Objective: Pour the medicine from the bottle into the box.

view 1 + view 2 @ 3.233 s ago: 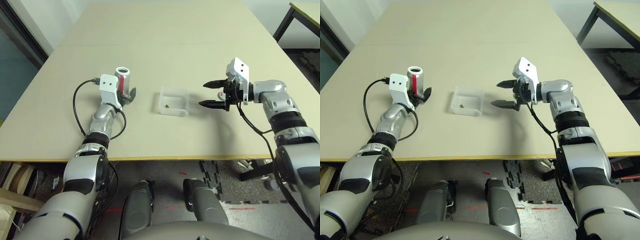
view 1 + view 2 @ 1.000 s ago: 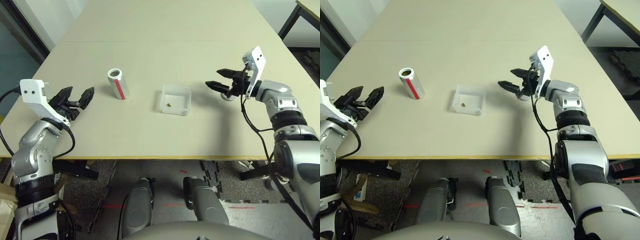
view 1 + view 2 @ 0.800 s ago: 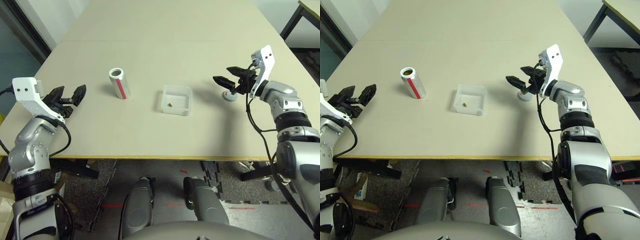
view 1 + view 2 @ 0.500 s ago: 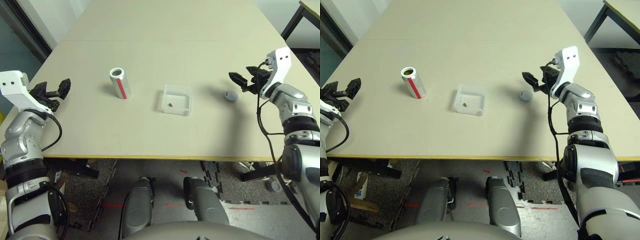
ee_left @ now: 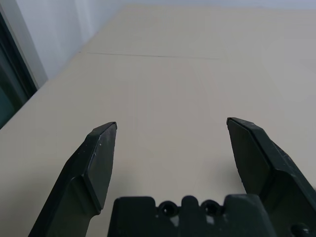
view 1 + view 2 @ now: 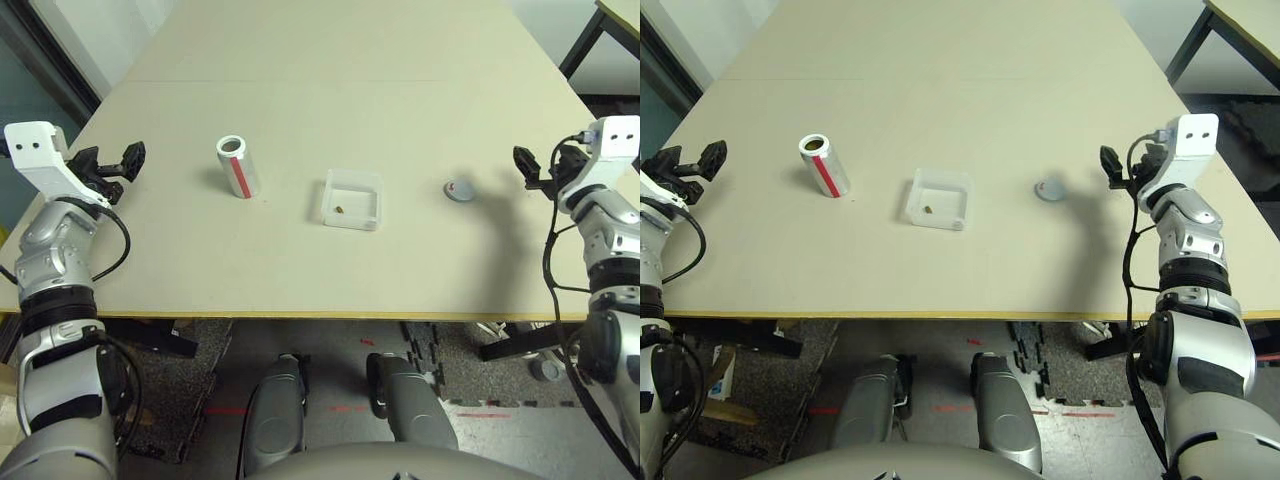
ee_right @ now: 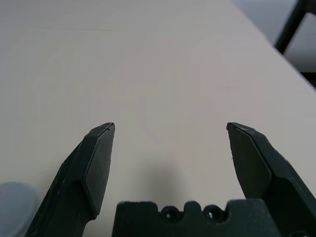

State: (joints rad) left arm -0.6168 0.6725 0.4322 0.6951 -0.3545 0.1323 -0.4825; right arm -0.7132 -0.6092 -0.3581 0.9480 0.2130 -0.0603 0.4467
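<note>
The bottle [image 6: 238,167], white-grey with a red stripe, stands upright and uncapped on the table left of centre. The clear box [image 6: 353,199] sits at the table's middle with the medicine [image 6: 341,210], a brownish speck, lying inside it. My left gripper [image 6: 108,162] hangs open over the table's left edge, well left of the bottle; its fingers [image 5: 98,158] stand wide apart with nothing between them. My right gripper [image 6: 540,168] is open near the right edge, right of the box, its fingers [image 7: 96,160] spread over bare table.
A small round grey cap [image 6: 459,190] lies on the table between the box and my right gripper; it also peeks in beside a finger as the cap [image 7: 15,202]. A dark table leg [image 6: 583,38] stands at the far right.
Both arms have drawn outward, the left toward the left edge and the right toward the right edge, away from the cap. Bottle and cap are now clear of my grippers; the box has stayed put.
</note>
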